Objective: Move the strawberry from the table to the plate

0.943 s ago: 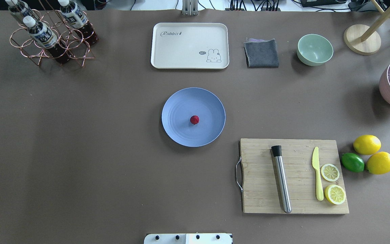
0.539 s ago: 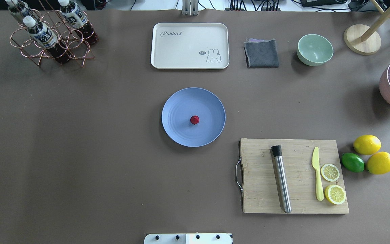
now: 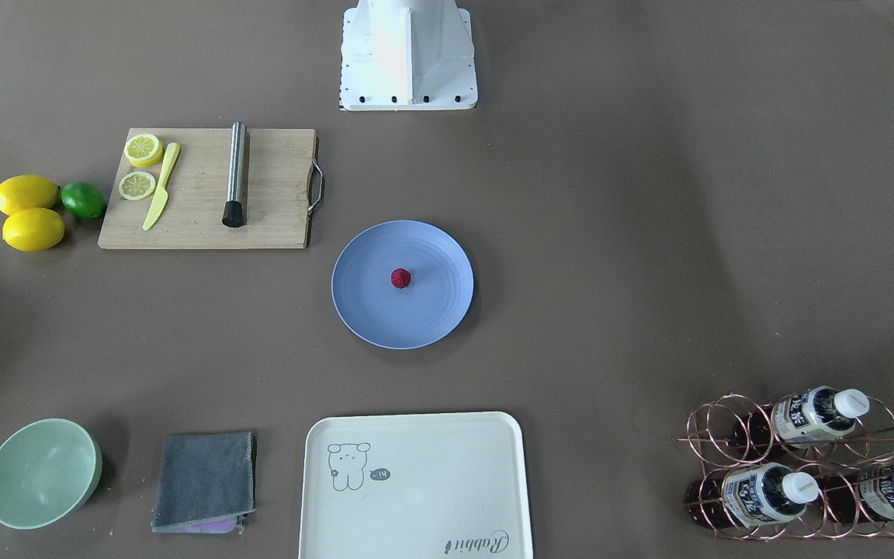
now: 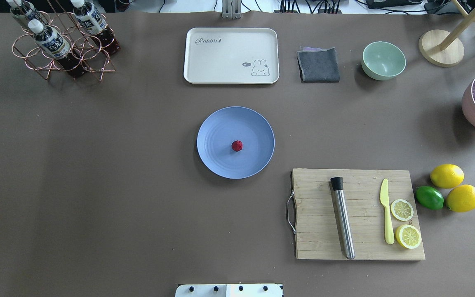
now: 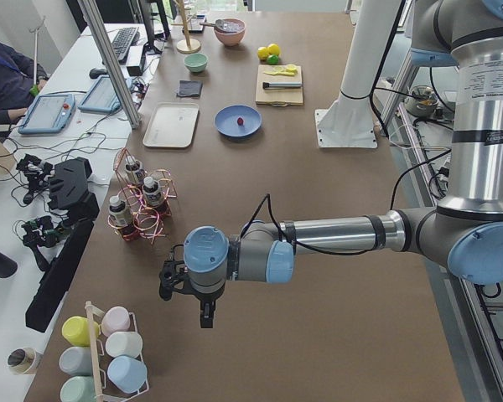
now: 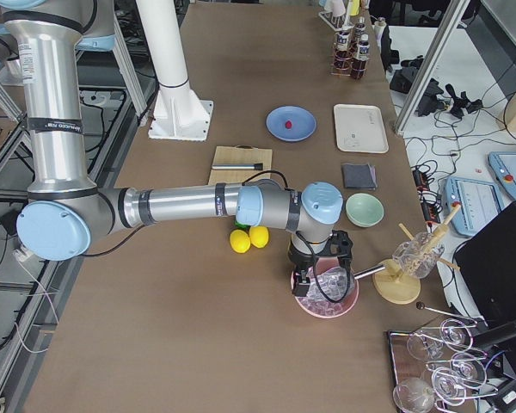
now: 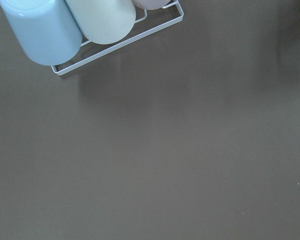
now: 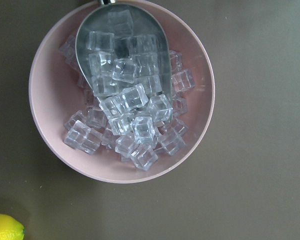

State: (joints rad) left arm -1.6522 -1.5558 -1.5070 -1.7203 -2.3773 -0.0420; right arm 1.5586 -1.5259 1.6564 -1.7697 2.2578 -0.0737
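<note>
The small dark red strawberry lies at the middle of the round blue plate, which sits mid-table. No arm or gripper shows in the overhead or front views. In the exterior left view, my left gripper hangs over the table's near end, far from the plate. My right gripper hovers over a pink bowl of ice in the exterior right view. Both grippers are open.
A cream tray, grey cloth and green bowl line the far edge. Right of the plate, a cutting board holds a muddler, knife and lemon slices, with lemons beyond. A bottle rack stands far left; the ice bowl far right.
</note>
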